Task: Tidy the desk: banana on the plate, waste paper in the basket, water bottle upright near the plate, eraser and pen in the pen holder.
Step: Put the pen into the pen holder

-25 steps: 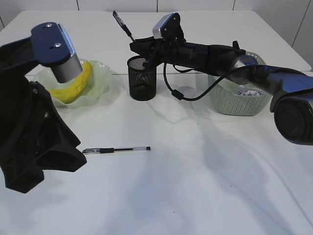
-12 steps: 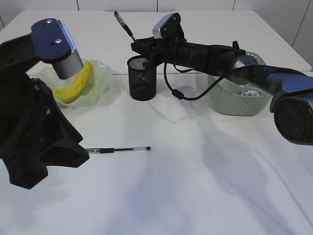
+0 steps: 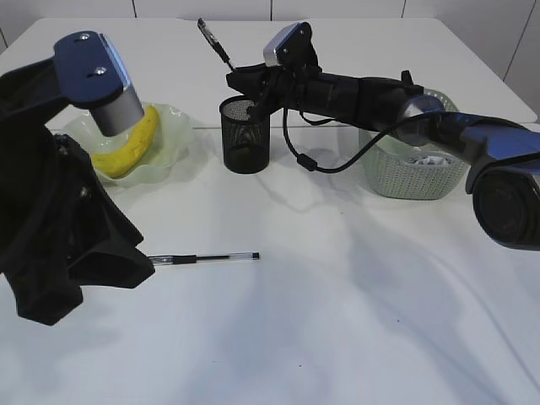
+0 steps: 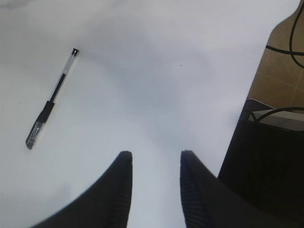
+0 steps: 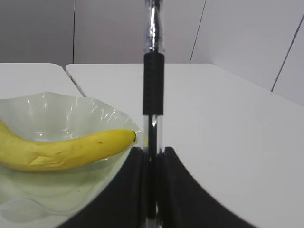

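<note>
Above the black wire-mesh cylindrical pen holder [image 3: 245, 135], the right tool [image 3: 239, 82] is clamped narrowly on a clear-barrelled pen with a black grip sleeve [image 3: 213, 43]; the pen slants up and away to the left of the holder, its lower end hidden behind the tool. In the right wrist view this pen [image 5: 153, 90] stands straight between the jaws.

The step in hand appears to be dropping this pen into the holder. To do it well, bring the lower tip over the holder's open mouth, inside the rim, and tilt the pen closer to upright before releasing. Release low, so the pen cannot bounce out or tip the light cup.

To the left of the holder, the long curved yellow banana [image 3: 131, 152] lies in the shallow pale green ruffled plate [image 3: 173, 139]. To the right of the holder, the grey-green perforated basket [image 3: 413, 177] contains crumpled white paper [image 3: 426, 159].

In front of the holder, a second clear pen [image 3: 202, 258] lies flat on the white bench [image 3: 337, 321]. The left tool [image 4: 154, 164] hovers beside it, jaws partly apart and empty.
</note>
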You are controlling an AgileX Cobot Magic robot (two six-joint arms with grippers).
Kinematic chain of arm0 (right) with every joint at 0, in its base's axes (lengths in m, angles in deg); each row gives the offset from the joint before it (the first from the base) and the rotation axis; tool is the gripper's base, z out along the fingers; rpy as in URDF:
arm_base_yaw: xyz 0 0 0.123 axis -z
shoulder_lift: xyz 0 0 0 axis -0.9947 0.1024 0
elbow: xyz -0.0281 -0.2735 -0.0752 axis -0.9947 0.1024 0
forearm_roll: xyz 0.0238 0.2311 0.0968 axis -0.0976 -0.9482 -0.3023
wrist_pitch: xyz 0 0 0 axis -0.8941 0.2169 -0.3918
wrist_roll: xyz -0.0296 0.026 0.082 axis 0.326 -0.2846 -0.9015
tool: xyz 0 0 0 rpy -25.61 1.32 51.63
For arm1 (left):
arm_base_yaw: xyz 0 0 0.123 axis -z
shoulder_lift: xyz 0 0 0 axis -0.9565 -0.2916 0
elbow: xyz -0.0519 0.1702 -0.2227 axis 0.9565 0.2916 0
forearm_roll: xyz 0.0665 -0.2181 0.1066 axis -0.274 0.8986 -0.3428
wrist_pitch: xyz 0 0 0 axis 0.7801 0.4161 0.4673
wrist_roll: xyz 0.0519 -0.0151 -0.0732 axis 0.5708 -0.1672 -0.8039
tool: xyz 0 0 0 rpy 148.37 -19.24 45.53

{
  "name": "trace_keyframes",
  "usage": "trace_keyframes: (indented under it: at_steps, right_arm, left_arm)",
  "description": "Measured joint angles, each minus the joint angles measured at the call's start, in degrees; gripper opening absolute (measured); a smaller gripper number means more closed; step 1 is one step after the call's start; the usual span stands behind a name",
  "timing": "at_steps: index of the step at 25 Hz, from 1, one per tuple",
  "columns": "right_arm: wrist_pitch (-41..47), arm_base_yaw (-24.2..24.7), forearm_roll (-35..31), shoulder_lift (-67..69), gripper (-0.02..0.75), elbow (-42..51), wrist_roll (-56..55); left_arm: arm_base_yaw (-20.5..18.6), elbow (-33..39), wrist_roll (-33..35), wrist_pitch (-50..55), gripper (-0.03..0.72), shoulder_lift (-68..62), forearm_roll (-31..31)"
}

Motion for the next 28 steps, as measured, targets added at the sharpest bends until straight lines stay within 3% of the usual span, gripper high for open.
trace_keyframes:
  at_steps: [20,22,25,28]
  right_arm:
    - [-0.57,0.0,0.0,0.0,0.063,0.0,-0.14]
    - [-1.32,0.0,0.0,0.0,0.101,0.0,-0.14]
    - [-1.84,0.0,0.0,0.0,0.244,0.0,-0.14]
    - [-2.05,0.0,0.0,0.0,0.32,0.0,-0.14]
  left_arm:
    - [0.0,0.0,0.0,-0.25,0.245,0.0,0.0]
    - [0.0,0.0,0.0,-0.34,0.245,0.0,0.0]
    - [0.0,0.0,0.0,-0.34,0.245,0.0,0.0]
    - [0.0,0.0,0.0,-0.34,0.245,0.0,0.0]
